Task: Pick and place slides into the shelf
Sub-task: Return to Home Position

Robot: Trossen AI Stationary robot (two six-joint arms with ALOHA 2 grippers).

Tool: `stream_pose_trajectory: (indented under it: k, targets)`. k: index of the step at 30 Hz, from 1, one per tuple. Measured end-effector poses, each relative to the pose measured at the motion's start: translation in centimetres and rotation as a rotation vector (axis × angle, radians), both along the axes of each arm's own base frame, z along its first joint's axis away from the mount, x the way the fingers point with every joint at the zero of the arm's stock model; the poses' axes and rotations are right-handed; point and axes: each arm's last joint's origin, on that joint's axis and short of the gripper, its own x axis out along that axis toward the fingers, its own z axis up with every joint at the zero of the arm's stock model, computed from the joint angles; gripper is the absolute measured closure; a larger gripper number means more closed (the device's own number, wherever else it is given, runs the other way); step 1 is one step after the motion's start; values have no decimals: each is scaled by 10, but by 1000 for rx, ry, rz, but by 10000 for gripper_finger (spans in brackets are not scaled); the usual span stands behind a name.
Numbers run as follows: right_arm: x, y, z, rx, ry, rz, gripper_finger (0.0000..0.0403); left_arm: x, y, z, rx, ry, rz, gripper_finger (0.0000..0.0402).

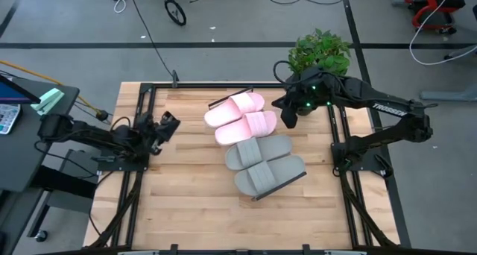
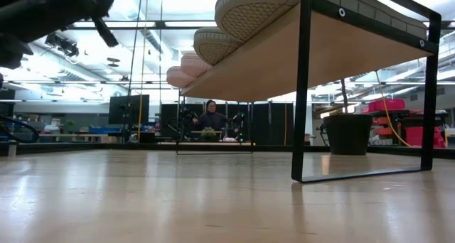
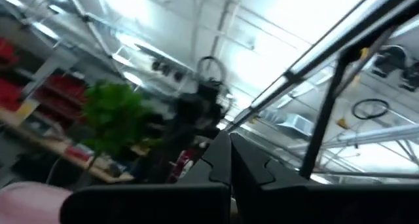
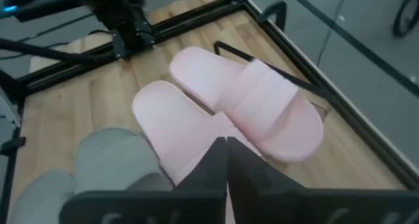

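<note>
Slides (image 1: 257,154) | two pink, two grey, wide-strapped | shelf (image 2: 284,51) flat light wood

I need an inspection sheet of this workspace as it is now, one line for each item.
Surface: plank table, the shelf set askew on it.
Job's things: pink slides and grey slides, all four on the shelf.
Clutter: nothing seen.
Claws: left claw shut, over table's left; right claw shut, empty, beside the pink slides.
Cables: a cable on the floor beyond the table.
Surroundings: plant behind right arm; person far off.
</note>
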Motion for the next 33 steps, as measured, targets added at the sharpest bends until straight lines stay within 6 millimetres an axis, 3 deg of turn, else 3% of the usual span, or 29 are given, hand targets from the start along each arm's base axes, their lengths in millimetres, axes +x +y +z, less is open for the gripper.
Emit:
stream_pose_trajectory:
  k: [4, 9, 28, 33]
  targets:
    - [0, -5, -7, 53, 8, -59, 397, -11, -1, 9, 69, -80, -7, 399]
    - [1, -8, -12, 93, -6, -84, 399, -20, 0, 12, 86, -45, -17, 400]
    - [2, -8, -12, 133, -22, -113, 402, -43, 5, -9, 101, 222, -14, 401]
    - [1, -7, -12, 147, -20, -116, 403, -41, 5, -16, 98, 296, -21, 401]
